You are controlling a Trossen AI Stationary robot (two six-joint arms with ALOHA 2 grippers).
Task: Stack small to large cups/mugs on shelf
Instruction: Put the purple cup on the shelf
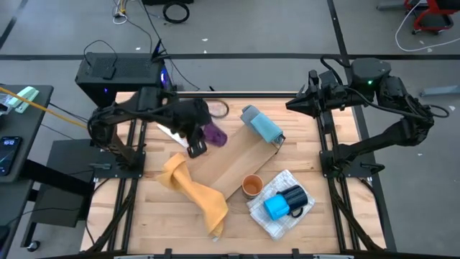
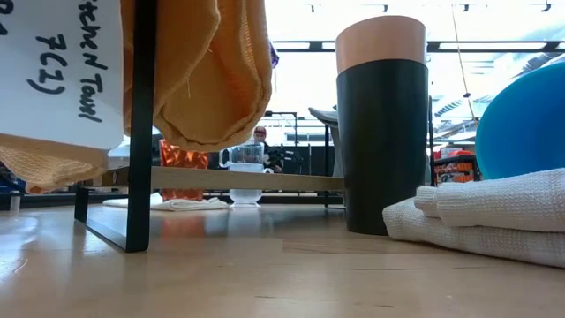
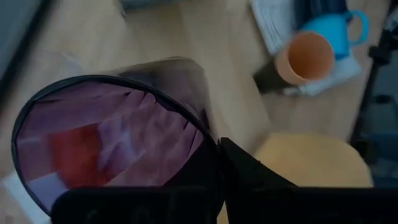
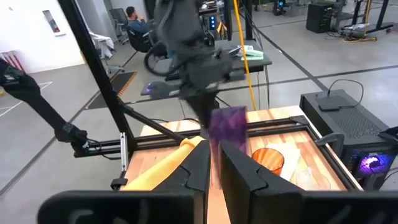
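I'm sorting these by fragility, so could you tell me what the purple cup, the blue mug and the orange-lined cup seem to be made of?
Purple cup: likely tinted translucent plastic, since light and shapes show through its wall.
Blue mug: opaque and smooth, maybe glazed ceramic or plastic; the look leaves it open.
Orange-lined cup: matte dark outside, pale orange rim, opaque; possibly plastic or coated ceramic.
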